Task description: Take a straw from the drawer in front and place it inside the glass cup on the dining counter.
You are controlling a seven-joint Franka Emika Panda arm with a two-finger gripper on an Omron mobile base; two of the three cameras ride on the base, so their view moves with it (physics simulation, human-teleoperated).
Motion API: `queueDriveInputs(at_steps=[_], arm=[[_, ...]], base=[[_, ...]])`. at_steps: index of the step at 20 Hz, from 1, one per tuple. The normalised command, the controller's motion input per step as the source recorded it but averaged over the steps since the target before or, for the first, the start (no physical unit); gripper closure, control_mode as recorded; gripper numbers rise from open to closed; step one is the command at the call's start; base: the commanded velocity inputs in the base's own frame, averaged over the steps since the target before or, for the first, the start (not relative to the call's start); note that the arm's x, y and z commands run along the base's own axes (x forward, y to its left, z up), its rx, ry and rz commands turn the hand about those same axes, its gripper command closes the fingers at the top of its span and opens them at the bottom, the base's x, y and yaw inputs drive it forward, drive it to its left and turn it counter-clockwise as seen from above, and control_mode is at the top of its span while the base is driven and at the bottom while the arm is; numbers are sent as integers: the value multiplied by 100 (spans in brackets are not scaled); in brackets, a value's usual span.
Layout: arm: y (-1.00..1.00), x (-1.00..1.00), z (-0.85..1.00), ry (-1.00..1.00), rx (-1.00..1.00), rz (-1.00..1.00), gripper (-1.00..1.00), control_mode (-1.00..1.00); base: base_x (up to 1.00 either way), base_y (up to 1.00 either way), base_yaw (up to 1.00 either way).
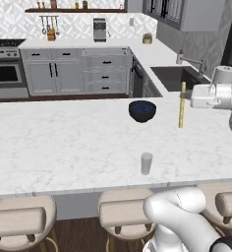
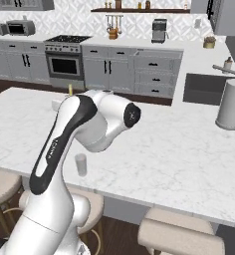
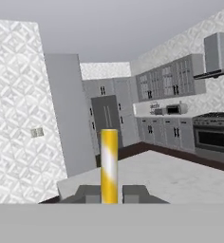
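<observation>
my pincer (image 3: 109, 193) is clamped on the straw (image 1: 182, 106), which stands upright between the fingers (image 3: 88, 193) in the hand view. from the left base view i see the straw held above the worktop (image 1: 54, 142), right of the blue bowl (image 1: 142, 110). the cup (image 1: 146, 163) stands near the worktop's front edge, well apart from the straw. a paper-towel roll (image 2: 230, 103) stands further right.

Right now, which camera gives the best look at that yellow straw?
The left base view: the straw hangs upright in the gripper above the dining counter, full length visible. The hand view shows its upper part close up between the fingers. In the right base view just its tip peeks above the arm.
</observation>
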Motion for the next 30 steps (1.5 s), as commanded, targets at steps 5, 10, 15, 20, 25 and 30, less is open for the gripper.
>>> queueDriveInputs(at_steps=[5, 10, 15, 20, 25, 30], arm=[[15, -10, -26, -12, 0, 3, 100, -100], [12, -3, -45, -5, 0, 0, 100, -100], [20, 47, -49, 7, 0, 0, 100, -100], [9, 58, -40, 13, 0, 0, 100, -100], [3, 14, -36, 7, 0, 0, 100, -100], [5, 0, -41, 4, 0, 0, 100, -100]], base=[[0, 0, 0], [0, 0, 0], [0, 0, 0], [0, 0, 0], [0, 0, 0], [0, 0, 0]])
